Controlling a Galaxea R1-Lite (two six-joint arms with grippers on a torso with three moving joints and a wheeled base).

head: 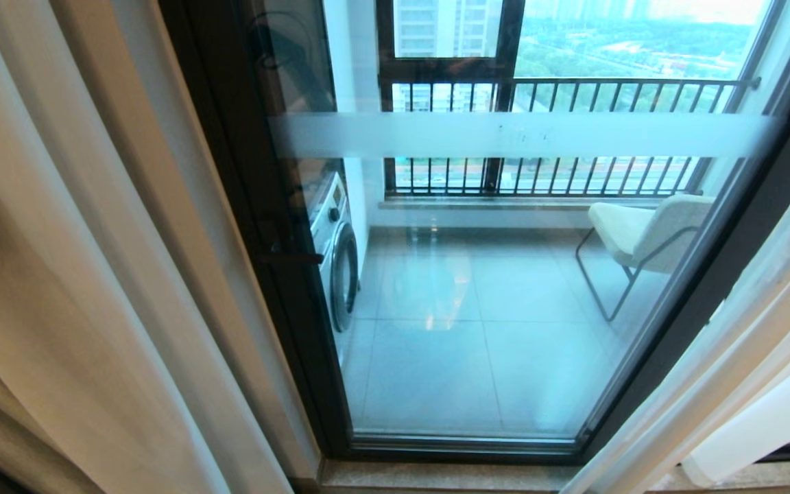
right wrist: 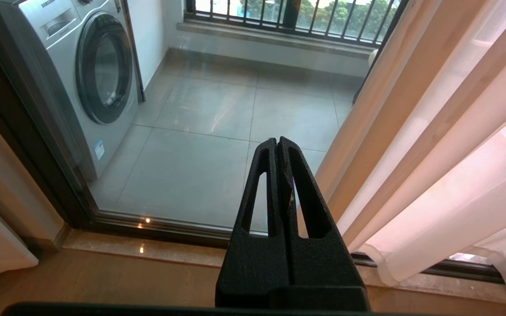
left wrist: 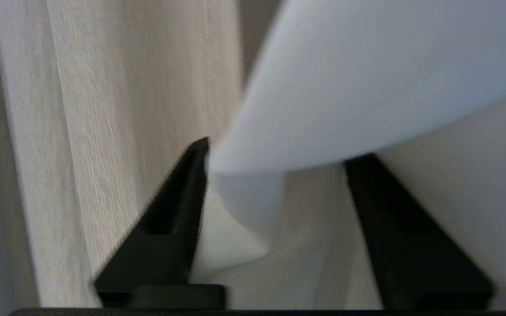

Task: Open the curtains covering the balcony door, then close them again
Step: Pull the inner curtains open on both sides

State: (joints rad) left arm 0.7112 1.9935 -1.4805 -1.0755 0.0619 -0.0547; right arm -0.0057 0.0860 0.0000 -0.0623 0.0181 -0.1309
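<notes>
Balcony door (head: 505, 288): tall glass pane in a black frame, frosted white stripe across its upper part; fully uncovered in the head view.

Curtains (head: 731, 357): sheer white panels, drawn back to both sides of the balcony door, hems reaching the sill.

Beige drapes (head: 38, 274): thicker fabric, hanging left of the balcony door, outside the sheer panel.

Washing machine (right wrist: 90, 74): behind the balcony door, at its left edge.

Chair (head: 642, 237): pale seat on a thin dark frame, behind the balcony door, toward its right.

Left gripper (left wrist: 279, 175): jaws spread, a fold of sheer curtain lying loose between them, not pinched.

Right gripper (right wrist: 278, 142): low before the balcony door's sill, jaws pressed together, holding nothing.
</notes>
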